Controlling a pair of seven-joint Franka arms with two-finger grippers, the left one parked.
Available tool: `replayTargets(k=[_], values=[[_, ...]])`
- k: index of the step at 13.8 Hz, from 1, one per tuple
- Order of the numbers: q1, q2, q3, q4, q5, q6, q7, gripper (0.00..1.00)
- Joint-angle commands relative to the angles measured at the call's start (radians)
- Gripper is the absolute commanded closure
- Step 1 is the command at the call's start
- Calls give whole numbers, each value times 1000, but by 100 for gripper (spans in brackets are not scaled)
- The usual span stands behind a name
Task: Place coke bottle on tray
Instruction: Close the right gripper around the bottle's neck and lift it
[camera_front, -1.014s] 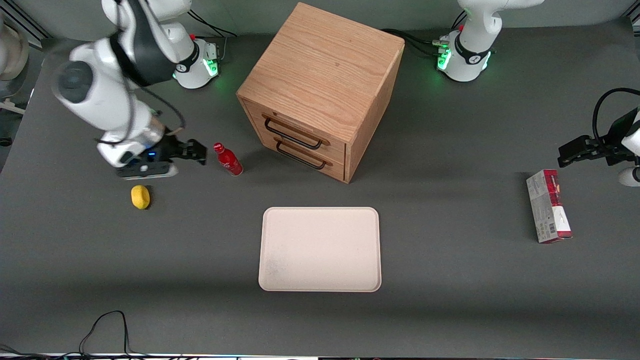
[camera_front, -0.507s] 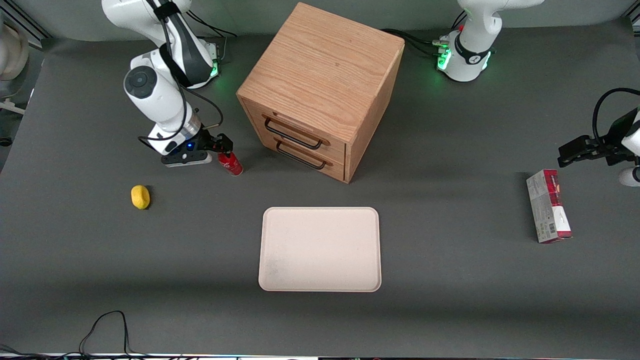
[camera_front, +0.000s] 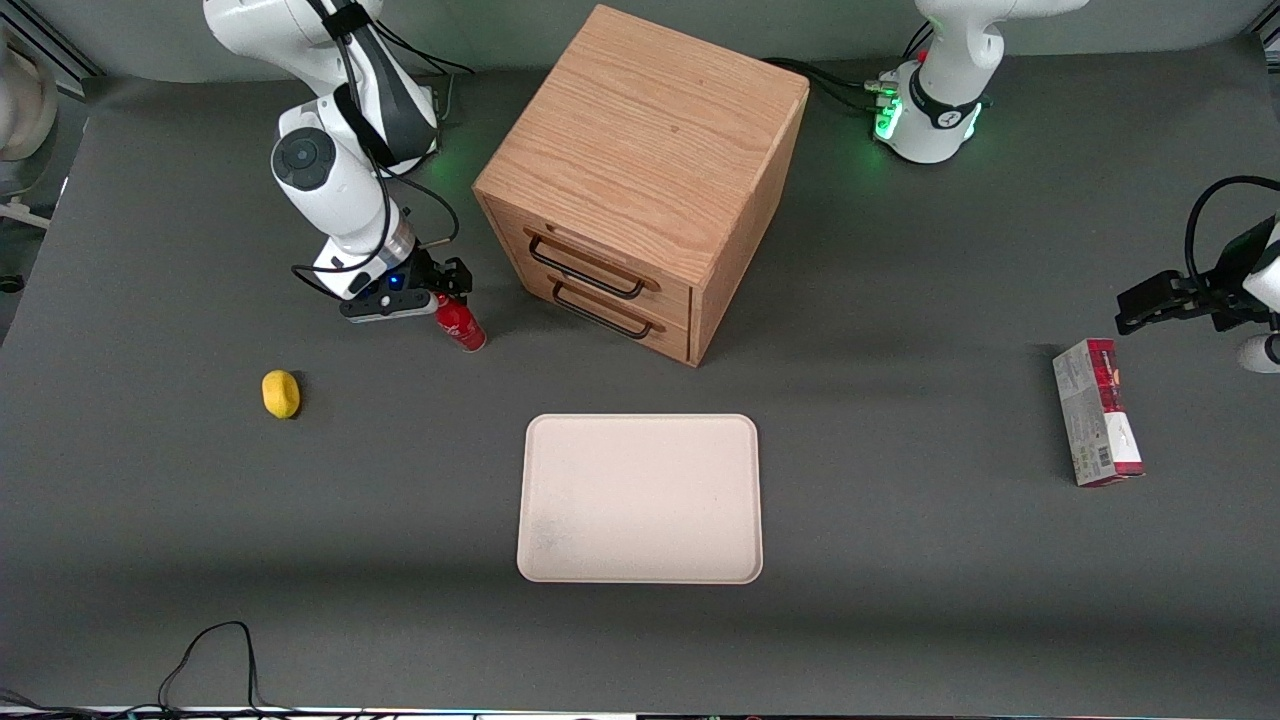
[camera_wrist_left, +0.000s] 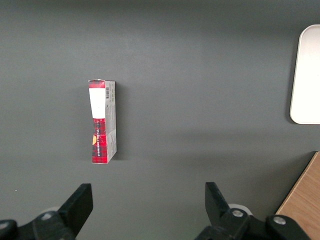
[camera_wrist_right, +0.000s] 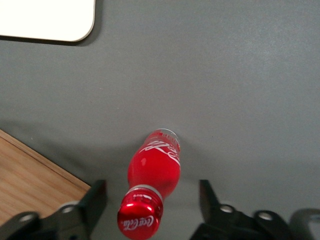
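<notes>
The coke bottle (camera_front: 462, 325) stands upright on the dark table, in front of the wooden cabinet and toward the working arm's end. In the right wrist view the coke bottle (camera_wrist_right: 151, 172) has a red cap with white script and sits between the two fingers without touching them. My gripper (camera_front: 446, 287) is open over the bottle's top; its fingers (camera_wrist_right: 97, 200) stand on either side of the cap. The cream tray (camera_front: 640, 498) lies flat and bare, nearer the front camera than the bottle; a corner of the tray (camera_wrist_right: 47, 20) shows in the right wrist view.
The wooden drawer cabinet (camera_front: 640, 180) stands close beside the bottle; its edge (camera_wrist_right: 35, 175) shows in the right wrist view. A yellow lemon (camera_front: 281, 393) lies nearer the front camera than my gripper. A red-and-grey carton (camera_front: 1097, 412) lies toward the parked arm's end.
My gripper has moved from beside the bottle to over its top, so the cap now sits between the open fingers. The bottle has not moved.
</notes>
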Motion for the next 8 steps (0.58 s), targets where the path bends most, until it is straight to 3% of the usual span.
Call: replayTargets(k=[1, 4, 8], values=[[4, -15, 0, -12, 5, 8, 29, 100], [-10, -7, -3, 30, 5, 2, 32, 100], [-56, 58, -3, 314, -8, -275, 32, 100]])
